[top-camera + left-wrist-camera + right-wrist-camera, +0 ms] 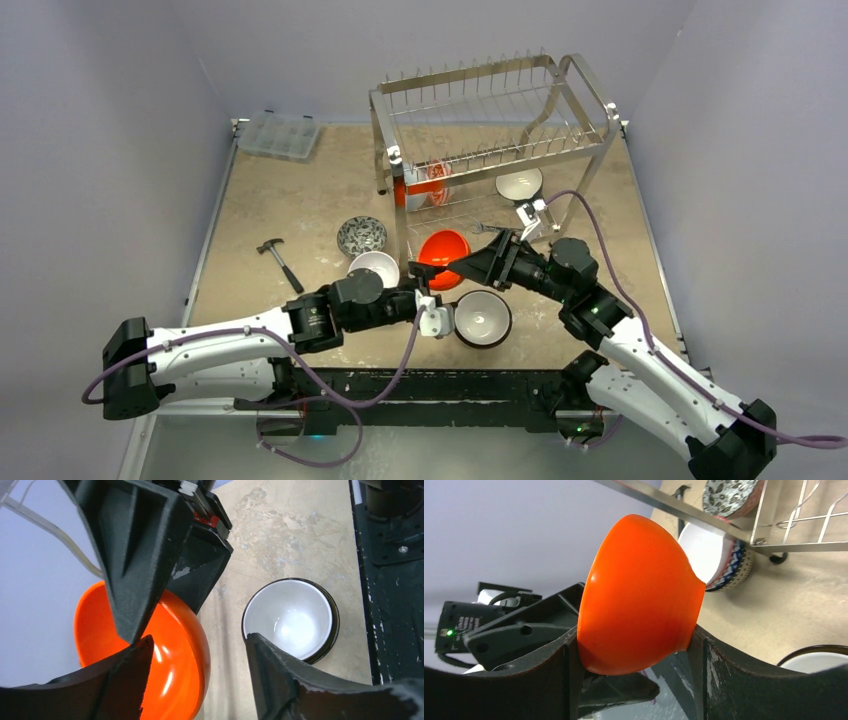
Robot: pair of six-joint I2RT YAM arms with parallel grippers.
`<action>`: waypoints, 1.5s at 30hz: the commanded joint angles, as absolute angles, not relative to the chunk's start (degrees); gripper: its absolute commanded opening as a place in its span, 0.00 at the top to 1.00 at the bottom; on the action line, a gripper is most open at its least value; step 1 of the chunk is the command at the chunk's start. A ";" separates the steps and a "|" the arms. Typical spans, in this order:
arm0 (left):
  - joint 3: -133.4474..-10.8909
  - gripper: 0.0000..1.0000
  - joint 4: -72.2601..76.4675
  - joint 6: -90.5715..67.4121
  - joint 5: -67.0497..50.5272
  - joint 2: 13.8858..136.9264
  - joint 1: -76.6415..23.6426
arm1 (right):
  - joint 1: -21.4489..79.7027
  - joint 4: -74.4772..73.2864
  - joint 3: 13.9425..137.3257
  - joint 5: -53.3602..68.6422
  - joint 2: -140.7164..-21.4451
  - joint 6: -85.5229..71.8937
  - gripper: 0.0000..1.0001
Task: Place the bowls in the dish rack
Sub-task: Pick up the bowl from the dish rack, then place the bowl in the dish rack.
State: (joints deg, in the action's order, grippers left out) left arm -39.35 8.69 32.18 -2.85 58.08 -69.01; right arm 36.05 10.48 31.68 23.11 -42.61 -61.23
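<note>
Roughly halfway, judging by the count. Three bowls already sit in the lower tier of the dish rack (462, 76): an orange-red racked bowl (405, 192), a red-and-white bowl (438, 182) and a white-lined bowl (519, 184) toward the right end. Nothing shows on the upper tier. Four are left. The orange bowl (639, 595) is off the table, in front of the rack's near left leg and roughly upright. The right gripper (631, 650) is clamped across its body, with both fingers touching the wall. The left gripper (197, 640) has its jaws apart and grips nothing. It hangs just beside the dark-outside bowl (482, 318), which stands upright near the front edge. The blue-patterned bowl (374, 268) and the leaf-patterned bowl (361, 236) wait on the table (300, 190) left of the rack. Materials: the orange bowl is plain, glossy and smooth, flaring from a narrow foot, so it is likely slick under the pads. The rack is shiny metal strip and wire with upright prongs. The fingers are matte black and rough-faced. The table top is mottled tan with a stone look.
</note>
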 commanded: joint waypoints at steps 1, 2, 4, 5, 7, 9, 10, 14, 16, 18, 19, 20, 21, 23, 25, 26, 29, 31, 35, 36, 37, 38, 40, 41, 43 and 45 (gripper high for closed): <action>-38.57 0.26 14.47 28.02 1.28 55.96 -68.91 | 35.95 6.98 35.72 17.89 -41.91 -56.97 1.00; -38.19 0.23 15.15 27.10 2.74 55.23 -68.92 | 35.95 5.88 35.81 16.66 -42.04 -56.21 1.00; -37.62 0.15 16.14 24.78 5.70 54.14 -68.88 | 35.97 3.96 35.97 14.03 -42.50 -54.55 1.00; -37.61 0.11 16.39 23.26 7.76 53.64 -68.76 | 35.95 3.08 36.29 12.67 -42.92 -53.44 1.00; -37.66 0.03 16.20 19.68 11.88 52.75 -68.34 | 35.95 1.81 36.78 10.35 -44.67 -51.33 1.00; -37.99 0.01 15.18 16.31 15.49 51.72 -67.57 | 35.96 1.84 37.20 8.74 -47.43 -49.01 1.00; -38.06 0.01 14.57 14.25 16.99 51.07 -66.97 | 35.95 2.17 37.51 8.01 -48.68 -47.77 1.00; -37.84 0.01 11.80 7.42 17.05 47.94 -62.42 | 35.99 6.38 38.33 4.59 -54.41 -43.07 1.00; -37.71 0.01 10.19 4.03 15.61 46.17 -59.03 | 35.95 7.80 39.32 2.52 -57.34 -41.15 1.00; -37.76 0.01 8.07 1.56 16.00 44.60 -56.56 | 36.03 9.98 40.12 2.12 -59.86 -39.52 1.00; -37.71 0.01 6.82 1.14 16.61 43.97 -55.84 | 36.03 11.03 40.24 1.70 -60.88 -39.17 1.00; -37.71 0.01 5.75 0.70 17.19 43.42 -55.41 | 36.04 12.18 40.36 1.18 -61.67 -38.89 1.00; -37.76 0.01 4.53 0.43 18.15 42.94 -55.12 | 36.04 13.23 40.55 0.58 -62.39 -38.34 1.00; -37.80 0.01 2.04 -1.91 19.94 42.16 -54.34 | 36.04 15.25 40.95 -0.59 -63.98 -37.31 1.00; -37.50 0.01 0.16 -3.48 20.98 41.38 -53.28 | 36.04 17.71 41.29 -1.55 -65.81 -35.70 1.00; -37.35 0.01 -1.92 -4.20 21.44 41.01 -52.88 | 36.04 18.64 41.71 -1.90 -66.80 -34.88 1.00; -36.83 0.01 -4.74 -6.34 22.82 39.23 -51.19 | 36.12 20.95 43.15 -2.67 -70.18 -32.61 1.00; -36.57 0.01 -6.37 -7.49 22.46 38.14 -49.45 | 36.21 22.35 43.92 -2.35 -71.97 -31.23 1.00; -37.14 0.01 -9.68 -9.70 18.99 38.50 -45.22 | 36.80 24.19 45.40 -2.10 -75.67 -28.86 1.00; -37.40 0.01 -10.41 -10.24 17.61 38.98 -44.05 | 37.03 24.44 45.76 -2.11 -76.53 -28.38 1.00; -37.67 0.01 -10.87 -10.92 16.26 39.59 -42.68 | 37.25 24.55 46.17 -2.11 -77.41 -27.78 1.00; -37.87 0.01 -11.22 -11.36 14.62 40.18 -41.35 | 37.51 24.60 46.59 -2.20 -78.34 -27.01 1.00; -38.31 0.01 -11.80 -12.38 11.53 41.46 -38.58 | 37.91 24.30 47.58 -2.33 -80.00 -25.81 1.00; -38.58 0.01 -12.12 -12.74 9.69 41.98 -37.09 | 38.09 24.00 48.27 -2.21 -80.85 -25.02 1.00; -38.95 0.01 -12.17 -13.53 2.94 42.87 -33.12 | 38.52 22.76 49.70 -2.48 -82.61 -23.30 1.00; -39.13 0.01 -11.86 -14.53 -3.74 44.09 -27.33 | 39.29 20.85 51.30 -3.55 -84.38 -21.63 1.00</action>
State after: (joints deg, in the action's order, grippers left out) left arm -36.86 -11.90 -11.09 10.02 42.78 -34.98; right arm 38.02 19.88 46.00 -1.02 -82.61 -26.83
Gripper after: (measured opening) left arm 0.992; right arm 0.678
